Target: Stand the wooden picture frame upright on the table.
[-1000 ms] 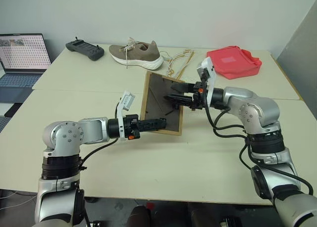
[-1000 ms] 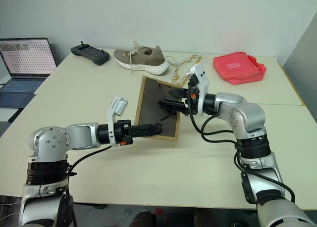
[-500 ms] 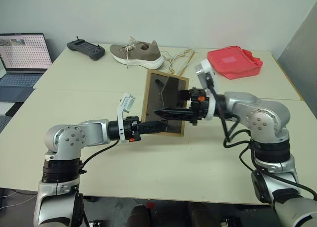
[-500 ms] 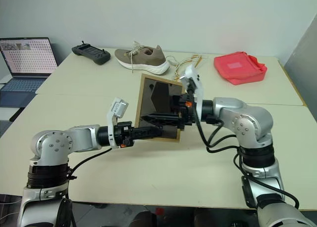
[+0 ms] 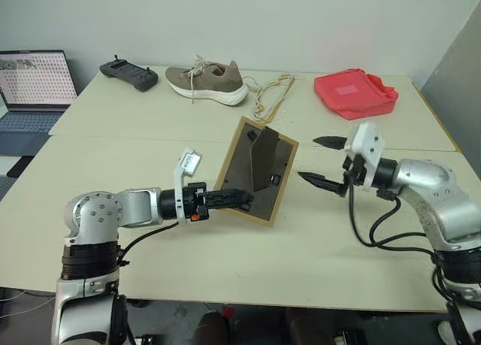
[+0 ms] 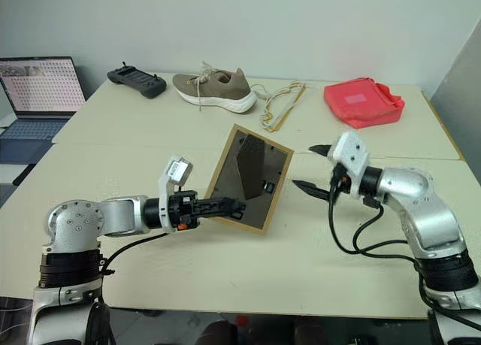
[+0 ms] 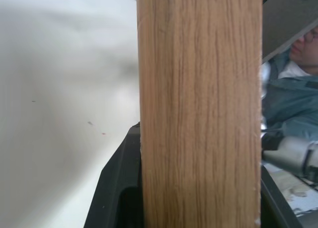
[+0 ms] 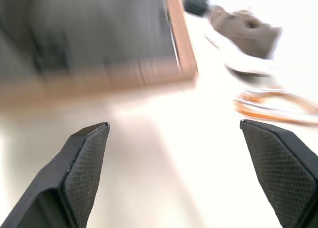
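Frame (image 5: 259,172) at picture centre, tilted, dark back and folded-out stand facing the camera, lower edge off desk (image 5: 225,262). Left gripper (image 5: 244,198) clamps its lower left edge. Right gripper (image 5: 322,161) spread wide, holding nothing, just right of frame.

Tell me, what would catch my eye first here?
Probably the wooden picture frame in the middle of the table, tilted with its dark back and fold-out stand showing, its edge pinched by the left gripper. To its right the right gripper hangs wide open, apart from it.
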Motion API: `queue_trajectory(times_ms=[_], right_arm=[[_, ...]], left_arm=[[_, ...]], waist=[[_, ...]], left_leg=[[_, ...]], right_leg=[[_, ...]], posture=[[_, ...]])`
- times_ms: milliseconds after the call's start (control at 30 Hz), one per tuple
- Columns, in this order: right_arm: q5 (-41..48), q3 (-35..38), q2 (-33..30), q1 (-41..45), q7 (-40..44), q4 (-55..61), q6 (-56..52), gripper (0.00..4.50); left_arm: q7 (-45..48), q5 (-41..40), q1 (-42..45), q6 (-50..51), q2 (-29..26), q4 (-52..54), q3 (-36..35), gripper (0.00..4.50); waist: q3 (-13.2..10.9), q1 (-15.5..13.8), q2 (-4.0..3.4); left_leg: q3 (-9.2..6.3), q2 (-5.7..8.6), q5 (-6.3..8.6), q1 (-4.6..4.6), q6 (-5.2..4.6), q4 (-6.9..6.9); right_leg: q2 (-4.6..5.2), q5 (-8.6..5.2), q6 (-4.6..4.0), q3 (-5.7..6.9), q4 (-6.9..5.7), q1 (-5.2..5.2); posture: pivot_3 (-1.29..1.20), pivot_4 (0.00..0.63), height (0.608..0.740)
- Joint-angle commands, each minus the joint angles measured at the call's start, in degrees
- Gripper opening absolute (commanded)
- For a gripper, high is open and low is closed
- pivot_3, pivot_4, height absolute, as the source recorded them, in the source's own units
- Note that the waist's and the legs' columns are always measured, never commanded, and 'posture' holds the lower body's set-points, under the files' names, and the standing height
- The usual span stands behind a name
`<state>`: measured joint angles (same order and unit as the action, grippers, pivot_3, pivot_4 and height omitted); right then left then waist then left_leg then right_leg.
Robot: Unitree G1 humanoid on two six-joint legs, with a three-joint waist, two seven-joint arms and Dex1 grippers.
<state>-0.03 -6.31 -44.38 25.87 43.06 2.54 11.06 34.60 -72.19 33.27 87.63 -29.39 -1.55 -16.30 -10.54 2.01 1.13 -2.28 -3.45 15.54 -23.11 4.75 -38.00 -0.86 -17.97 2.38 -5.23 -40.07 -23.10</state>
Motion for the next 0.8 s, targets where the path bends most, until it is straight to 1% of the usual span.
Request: queue_trajectory(times_ms=[33,67,133,267,333,467,500,567,600,633,800], right_arm=[[-20.6,-0.9,-0.5,3.1,-17.2,-10.2,32.7,4.46],[-24.0,-0.7,0.2,4.4,-21.2,-12.4,36.8,4.46],[-30.7,-0.6,1.3,6.8,-28.6,-15.3,41.7,4.46],[-39.6,-1.0,4.5,10.7,-39.8,-18.2,45.1,4.46],[-43.6,-2.3,5.8,11.9,-43.7,-18.3,46.7,4.46],[-48.9,-5.4,7.4,13.8,-47.4,-19.4,47.5,4.46],[-48.6,-6.4,7.8,14.5,-47.0,-20.9,47.6,4.46],[-47.9,-7.1,8.5,15.3,-47.8,-21.6,48.3,4.10],[-47.4,-7.2,8.6,15.5,-47.9,-21.6,48.5,4.03],[-47.5,-7.2,8.5,15.7,-48.4,-21.4,48.6,3.73],[-47.2,-6.9,7.6,16.0,-49.8,-21.9,49.0,2.63]], left_arm=[[-4.7,-7.4,2.8,4.5,1.2,-3.9,-3.4,1.30],[-6.2,-9.8,3.2,4.8,1.2,-5.3,-3.4,1.30],[-8.9,-13.8,3.5,4.9,1.2,-6.5,-2.7,1.30],[-14.2,-20.5,2.0,4.1,0.9,-5.4,-0.9,1.30],[-17.1,-24.2,0.9,2.5,0.3,-5.1,0.4,1.30],[-22.6,-32.7,-0.3,-2.2,-1.7,-4.2,4.2,1.30],[-23.7,-34.5,-0.6,-3.3,-2.3,-3.8,5.2,1.30],[-25.9,-37.8,-1.3,-5.8,-3.5,-3.0,7.0,1.30],[-26.7,-39.1,-1.7,-6.8,-4.1,-2.6,7.7,1.30],[-27.2,-40.0,-2.0,-7.6,-4.7,-2.1,8.3,1.30],[-27.1,-40.8,-3.6,-10.2,-6.4,0.0,10.3,1.30]], waist=[[0.0,0.3,0.01],[0.0,0.5,0.01],[0.0,1.1,0.01],[0.0,1.3,0.01],[0.0,1.2,0.01],[0.0,1.2,0.01],[0.0,1.2,0.01],[0.0,1.2,0.02],[0.0,1.1,0.01],[0.0,1.1,0.02],[0.0,1.1,0.02]], left_leg=[[0.05,0.00,-0.01,0.04,0.01,0.01],[0.10,-0.01,-0.01,0.07,0.02,-0.02],[0.15,-0.01,-0.14,0.11,0.25,-0.01],[0.18,-0.07,-0.16,0.17,0.29,-0.01],[0.19,-0.08,-0.18,0.19,0.33,-0.02],[0.19,-0.07,-0.19,0.19,0.35,-0.05],[0.19,-0.05,-0.20,0.19,0.35,-0.07],[0.20,-0.04,-0.20,0.20,0.36,-0.10],[0.20,-0.03,-0.20,0.20,0.36,-0.10],[0.20,-0.02,-0.20,0.20,0.36,-0.11],[0.19,-0.02,-0.20,0.20,0.36,-0.11]], right_leg=[[-0.01,0.01,0.01,-0.09,-0.03,0.00],[-0.01,0.01,0.01,-0.15,-0.10,-0.01],[-0.01,0.01,0.01,-0.24,-0.18,-0.02],[-0.03,0.00,-0.01,-0.29,-0.33,-0.09],[-0.01,0.00,-0.01,-0.30,-0.39,-0.09],[0.03,0.00,-0.01,-0.30,-0.44,-0.09],[0.04,0.00,-0.01,-0.31,-0.47,-0.09],[0.04,0.00,-0.01,-0.32,-0.51,-0.09],[0.05,0.00,-0.01,-0.31,-0.53,-0.09],[0.06,0.00,-0.01,-0.31,-0.55,-0.09],[0.06,0.00,-0.01,-0.31,-0.56,-0.08]], posture=[[0.00,0.150,0.740],[0.00,0.150,0.740],[0.00,0.150,0.740],[0.00,0.150,0.740],[0.00,0.150,0.740],[0.00,0.150,0.740],[0.00,0.150,0.740],[0.00,0.150,0.740],[0.00,0.150,0.740],[0.00,0.150,0.740],[0.00,0.150,0.740]])
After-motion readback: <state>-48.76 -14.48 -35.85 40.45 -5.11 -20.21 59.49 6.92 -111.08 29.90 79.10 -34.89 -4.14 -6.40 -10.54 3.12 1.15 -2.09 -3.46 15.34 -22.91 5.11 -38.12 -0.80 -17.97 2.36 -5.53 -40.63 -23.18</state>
